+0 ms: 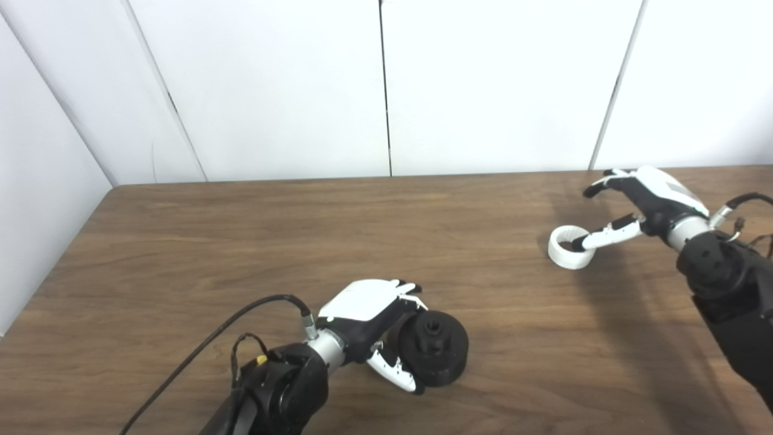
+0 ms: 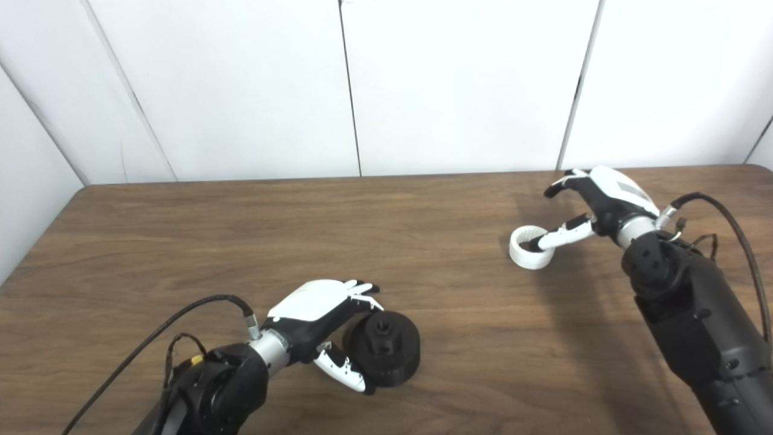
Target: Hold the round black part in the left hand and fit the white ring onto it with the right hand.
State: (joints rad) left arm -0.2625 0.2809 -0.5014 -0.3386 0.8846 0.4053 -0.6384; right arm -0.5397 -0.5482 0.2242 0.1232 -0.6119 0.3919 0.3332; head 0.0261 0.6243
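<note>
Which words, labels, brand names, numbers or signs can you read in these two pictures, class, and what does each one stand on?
None can be read. The round black part, the white ring, the left hand, the right hand, the table and the wall panels show no legible text or marks.

Brown wooden table (image 1: 302, 241), round black part (image 1: 436, 353) near front, white ring (image 1: 570, 246) far right.
</note>
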